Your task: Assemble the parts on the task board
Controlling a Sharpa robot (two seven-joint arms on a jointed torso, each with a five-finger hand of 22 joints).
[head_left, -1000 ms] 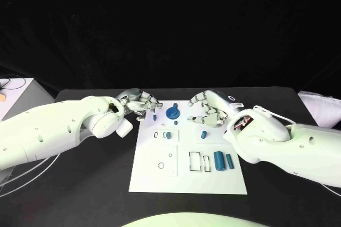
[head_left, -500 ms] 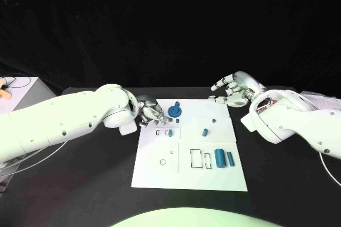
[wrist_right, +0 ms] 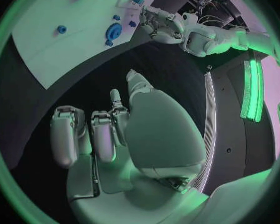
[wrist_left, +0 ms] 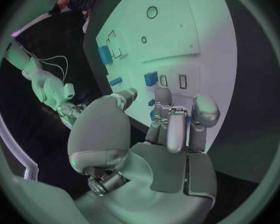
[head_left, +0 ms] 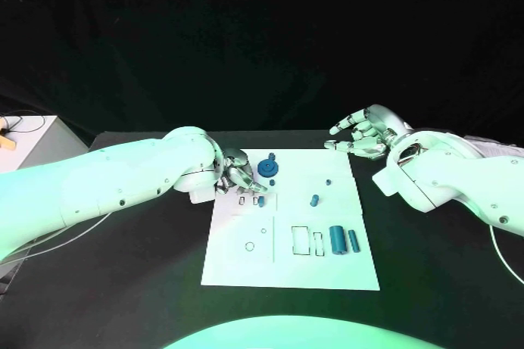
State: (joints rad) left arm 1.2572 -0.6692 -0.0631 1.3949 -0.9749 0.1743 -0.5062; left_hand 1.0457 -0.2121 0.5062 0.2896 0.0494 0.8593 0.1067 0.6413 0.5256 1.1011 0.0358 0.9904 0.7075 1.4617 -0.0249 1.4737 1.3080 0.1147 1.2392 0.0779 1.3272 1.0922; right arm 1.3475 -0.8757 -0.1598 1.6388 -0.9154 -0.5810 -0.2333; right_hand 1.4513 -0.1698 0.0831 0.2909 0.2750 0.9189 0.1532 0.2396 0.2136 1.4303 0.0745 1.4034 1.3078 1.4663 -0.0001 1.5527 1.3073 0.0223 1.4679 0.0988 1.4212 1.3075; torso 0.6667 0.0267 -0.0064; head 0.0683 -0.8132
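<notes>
1. Right, head view first: a matte black surface (head_left: 131, 273) under a dark backdrop, and in its middle lies the task board (head_left: 293, 267), a flat white rectangular plate with thin black outlines of slots drawn on it. A blue gear-shaped part (head_left: 269, 166) sits near its far edge, small blue pegs (head_left: 314, 200) dot the middle, and two blue cylinders (head_left: 345, 240) lie side by side on the near right. The left hand (head_left: 237, 176), glossy silver metal on a smooth white arm, reaches over the board's far left corner with fingers bent down beside the gear; whether it pinches anything I cannot tell. The right hand (head_left: 363, 133) hovers off the board past its far right corner, fingers apart, nothing in it.

2. Left wrist view now: the left hand (wrist_left: 171, 129) has its rounded fingers curled toward the white task board (wrist_left: 202, 20), tips just beside a small blue piece (wrist_left: 151, 78); contact stays unclear.

3. Right wrist view: the right hand (wrist_right: 109, 129) hangs over the black surface (wrist_right: 159, 55), fingers loosely bent and holding nothing, with the task board (wrist_right: 47, 20) and the blue gear-shaped part (wrist_right: 113, 32) well apart from it.
</notes>
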